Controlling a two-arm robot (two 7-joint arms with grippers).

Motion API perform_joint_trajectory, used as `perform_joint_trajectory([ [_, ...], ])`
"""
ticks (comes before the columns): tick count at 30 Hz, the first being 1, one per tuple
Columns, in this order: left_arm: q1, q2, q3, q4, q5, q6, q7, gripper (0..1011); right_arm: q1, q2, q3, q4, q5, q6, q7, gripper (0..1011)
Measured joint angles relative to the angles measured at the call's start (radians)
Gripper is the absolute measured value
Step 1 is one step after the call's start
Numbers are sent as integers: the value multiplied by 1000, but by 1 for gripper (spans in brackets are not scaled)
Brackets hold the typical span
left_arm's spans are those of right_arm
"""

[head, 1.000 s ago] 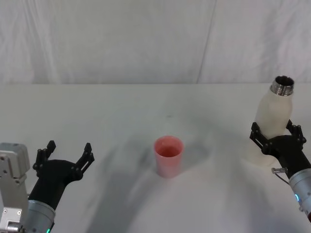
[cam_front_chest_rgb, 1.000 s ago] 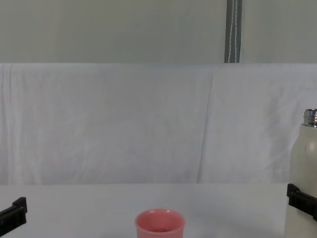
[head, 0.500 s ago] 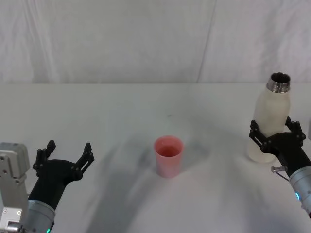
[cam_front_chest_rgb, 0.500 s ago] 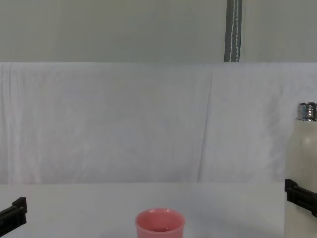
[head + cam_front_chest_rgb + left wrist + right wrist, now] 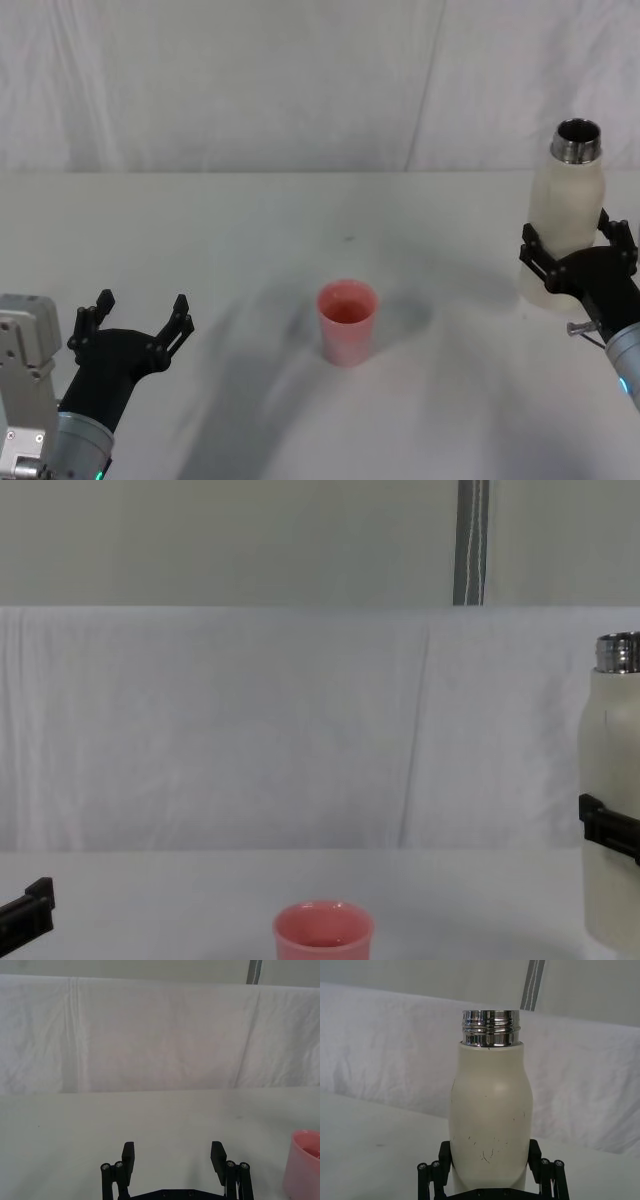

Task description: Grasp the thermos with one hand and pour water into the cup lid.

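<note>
The thermos (image 5: 566,222) is a tall cream-white bottle with an open steel neck. It stands upright at the far right, with my right gripper (image 5: 582,262) shut on its lower body. In the right wrist view the black fingers (image 5: 444,1154) press both sides of the thermos (image 5: 490,1110). In the chest view the thermos (image 5: 611,780) looks raised just above the table. The cup lid (image 5: 347,321), a small salmon-pink cup, stands upright mid-table, well to the left of the thermos. My left gripper (image 5: 136,322) hovers open and empty at the near left, the cup lid (image 5: 305,1165) off to its side.
A white cloth hangs as a backdrop behind the table. A grey vertical post (image 5: 470,542) rises beyond the backdrop. Bare tabletop lies between the cup lid and each gripper.
My right gripper has carried the thermos upward, its steel neck sitting clearly higher in the chest view. The cup lid and the left gripper have not moved.
</note>
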Motion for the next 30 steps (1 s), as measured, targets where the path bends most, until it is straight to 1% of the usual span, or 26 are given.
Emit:
perform_joint_trajectory([
  [8,0,0,0,0,0,0,0,1001,-1,-3,8,-10,7,-8,5,947],
  [11,0,0,0,0,0,0,0,1001,1,7,0,-19,-17,-9,5,947],
  [17,0,0,0,0,0,0,0,1001,11,45,-29,-39,-107,-11,2,947],
  [18,0,0,0,0,0,0,0,1001,14,54,-39,-45,-131,-11,2,947],
  [20,0,0,0,0,0,0,0,1001,18,64,-49,-52,-157,-10,2,947],
  [21,0,0,0,0,0,0,0,1001,21,75,-61,-60,-186,-8,2,947],
  [22,0,0,0,0,0,0,0,1001,21,75,-61,-60,-186,-8,2,947],
  [25,0,0,0,0,0,0,0,1001,29,100,-90,-75,-256,-2,2,947],
  [27,0,0,0,0,0,0,0,1001,32,108,-102,-83,-283,0,2,947],
  [28,0,0,0,0,0,0,0,1001,34,115,-112,-89,-305,0,1,947],
  [30,0,0,0,0,0,0,0,1001,36,121,-123,-95,-328,0,-1,947],
])
